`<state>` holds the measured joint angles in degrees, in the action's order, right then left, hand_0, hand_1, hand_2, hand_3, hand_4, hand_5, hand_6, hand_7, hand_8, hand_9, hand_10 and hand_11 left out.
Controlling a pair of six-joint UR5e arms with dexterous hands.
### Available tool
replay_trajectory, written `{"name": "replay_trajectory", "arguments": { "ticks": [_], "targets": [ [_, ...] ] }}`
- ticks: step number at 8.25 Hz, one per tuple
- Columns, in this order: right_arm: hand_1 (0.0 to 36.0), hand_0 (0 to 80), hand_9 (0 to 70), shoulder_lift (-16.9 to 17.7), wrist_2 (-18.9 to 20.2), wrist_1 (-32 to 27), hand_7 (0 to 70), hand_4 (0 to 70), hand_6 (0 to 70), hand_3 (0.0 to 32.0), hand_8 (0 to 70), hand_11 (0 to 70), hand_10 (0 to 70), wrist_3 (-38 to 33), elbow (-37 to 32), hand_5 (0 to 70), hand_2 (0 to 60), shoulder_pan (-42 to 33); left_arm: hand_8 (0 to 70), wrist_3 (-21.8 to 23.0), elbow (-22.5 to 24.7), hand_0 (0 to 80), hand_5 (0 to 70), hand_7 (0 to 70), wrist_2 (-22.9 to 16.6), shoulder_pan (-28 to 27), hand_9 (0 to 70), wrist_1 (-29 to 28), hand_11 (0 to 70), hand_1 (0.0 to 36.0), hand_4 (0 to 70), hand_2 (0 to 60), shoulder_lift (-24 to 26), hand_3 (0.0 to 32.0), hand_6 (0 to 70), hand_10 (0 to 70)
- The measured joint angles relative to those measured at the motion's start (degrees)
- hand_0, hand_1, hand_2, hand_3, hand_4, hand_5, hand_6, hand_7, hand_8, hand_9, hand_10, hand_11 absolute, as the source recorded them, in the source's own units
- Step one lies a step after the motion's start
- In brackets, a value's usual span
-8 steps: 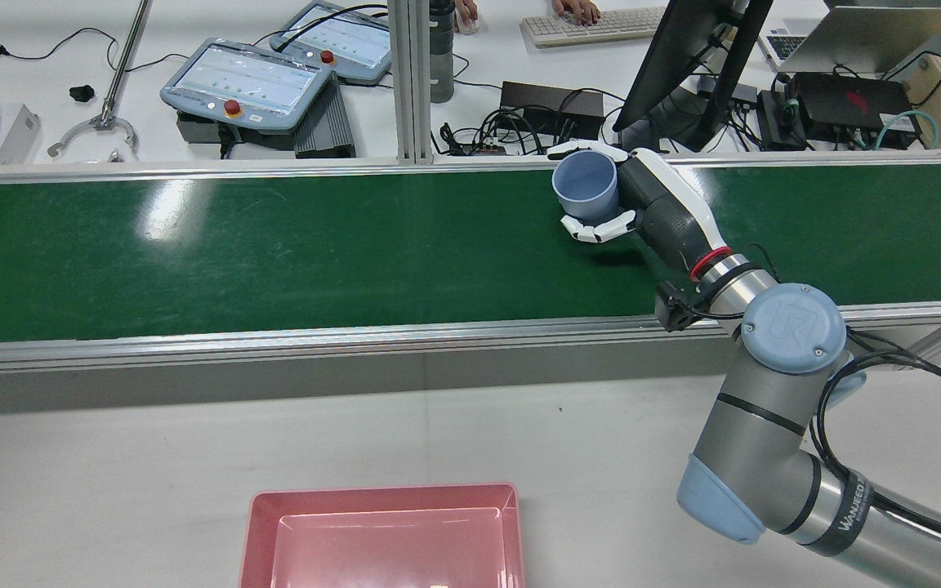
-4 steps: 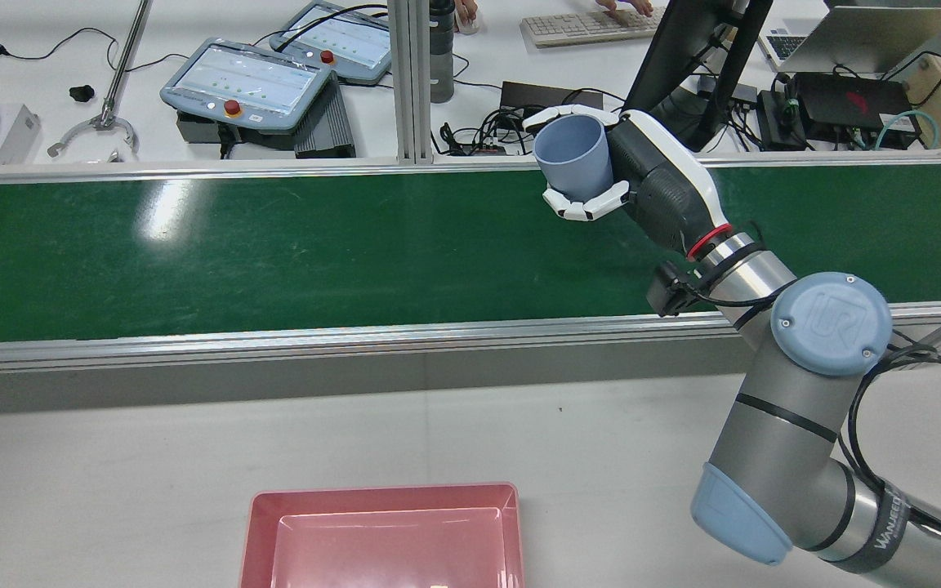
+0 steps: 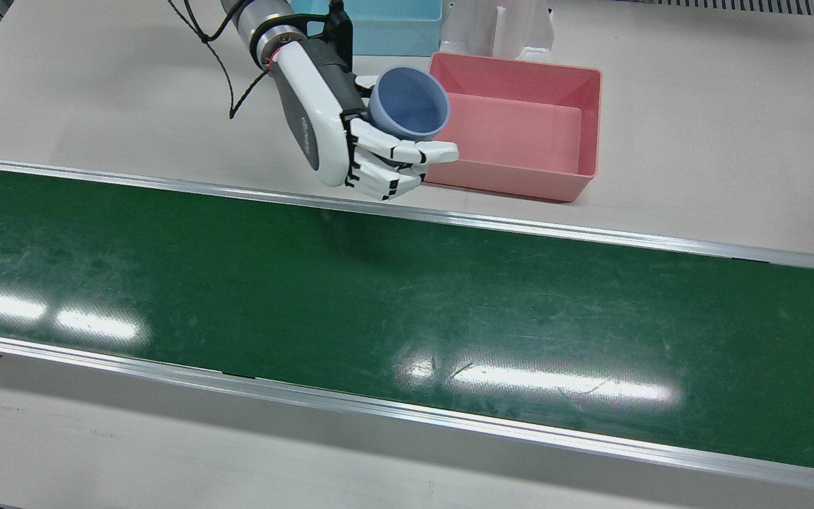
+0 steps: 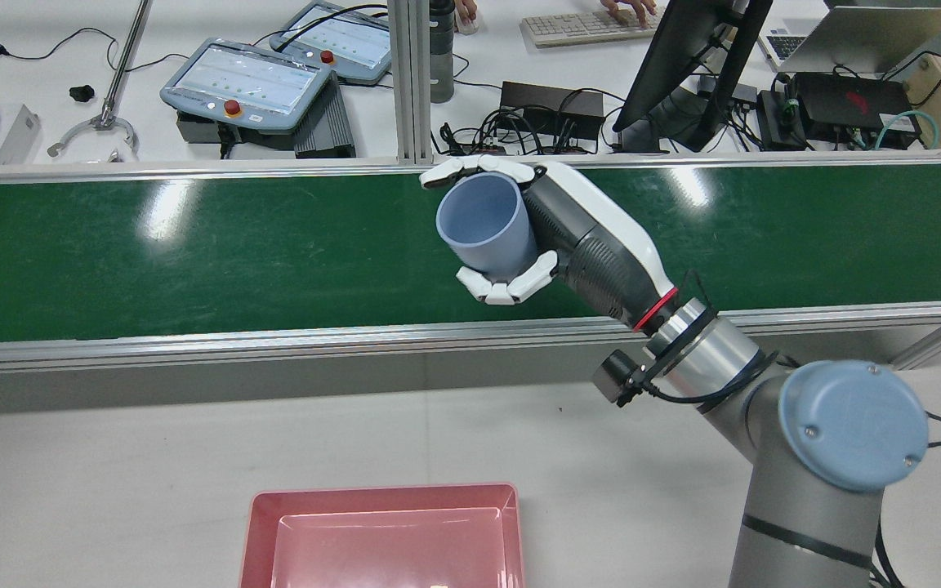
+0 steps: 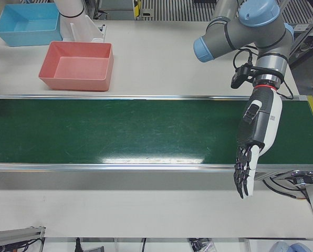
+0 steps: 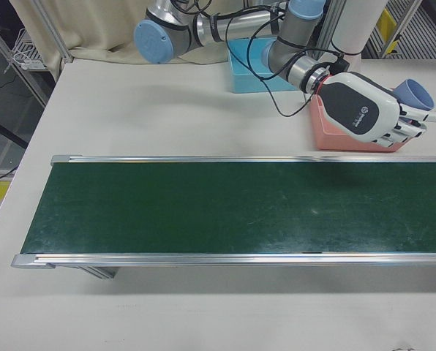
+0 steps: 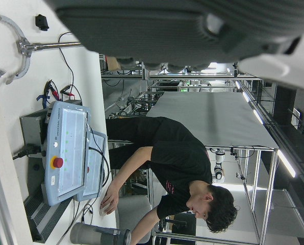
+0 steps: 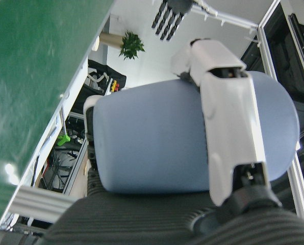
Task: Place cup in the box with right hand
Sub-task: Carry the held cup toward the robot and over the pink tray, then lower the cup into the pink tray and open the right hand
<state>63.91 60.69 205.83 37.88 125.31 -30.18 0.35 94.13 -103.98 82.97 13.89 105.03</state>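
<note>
My right hand (image 4: 577, 237) is shut on a light blue cup (image 4: 483, 216) and holds it in the air, mouth tilted up, above the green belt's near rail. In the front view the hand (image 3: 329, 120) and cup (image 3: 410, 102) hang just beside the pink box (image 3: 520, 134), level with its left wall. The right-front view shows the hand (image 6: 361, 110) and cup (image 6: 417, 91) in front of the box (image 6: 322, 142). In the right hand view the fingers (image 8: 228, 127) wrap the cup (image 8: 152, 143). My left hand (image 5: 257, 128) hangs open and empty over the belt's end.
The green conveyor belt (image 3: 379, 297) runs across the table between metal rails. A blue bin (image 3: 386, 28) stands behind the pink box, next to a white pedestal (image 3: 499, 25). The pink box also shows in the rear view (image 4: 381, 539) and the left-front view (image 5: 77, 65).
My right hand has carried the cup from the belt's far edge back across the belt toward the robot's side and to the left in the rear view.
</note>
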Motion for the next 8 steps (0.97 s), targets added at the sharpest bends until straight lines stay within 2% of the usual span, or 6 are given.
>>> {"name": "replay_trajectory", "arguments": {
  "ticks": [3,5,6,7,8],
  "targets": [
    [36.0,80.0,54.8,0.3,-0.4,-0.1,70.0,0.0,27.5,0.0,36.0,65.4,43.0,7.1,1.5,24.6,60.0,12.8,0.0,0.0,0.0,0.0,0.0,0.0,0.0,0.0,0.0,0.0,0.0,0.0,0.0,0.0,0.0,0.0,0.0,0.0],
    [36.0,80.0,52.0,1.4,-1.7,-0.7,70.0,0.0,26.1,0.0,32.3,63.4,41.5,9.1,0.5,24.3,60.0,17.4,0.0,0.0,0.1,0.0,0.0,0.0,0.0,0.0,0.0,0.0,0.0,0.0,0.0,0.0,0.0,0.0,0.0,0.0],
    [36.0,80.0,46.1,1.8,-2.6,-0.9,70.0,0.0,23.5,0.0,27.6,55.7,35.8,9.4,-0.7,22.4,60.0,18.6,0.0,0.0,0.1,0.0,0.0,0.0,0.0,0.0,0.0,0.0,0.0,0.0,0.0,0.0,0.0,0.0,0.0,0.0],
    [36.0,80.0,35.0,2.1,-3.2,-1.0,60.5,0.0,18.4,0.0,19.3,43.5,27.2,9.4,-1.9,17.0,22.9,19.4,0.0,0.0,0.1,0.0,0.0,0.0,0.0,0.0,0.0,0.0,0.0,0.0,0.0,0.0,0.0,0.0,0.0,0.0],
    [32.3,68.5,7.5,2.8,-3.4,-2.2,15.6,0.0,6.9,0.0,3.3,15.7,8.2,9.3,-2.6,11.0,0.0,19.9,0.0,0.0,0.0,0.0,0.0,0.0,0.0,0.0,0.0,0.0,0.0,0.0,0.0,0.0,0.0,0.0,0.0,0.0]
  ]
}}
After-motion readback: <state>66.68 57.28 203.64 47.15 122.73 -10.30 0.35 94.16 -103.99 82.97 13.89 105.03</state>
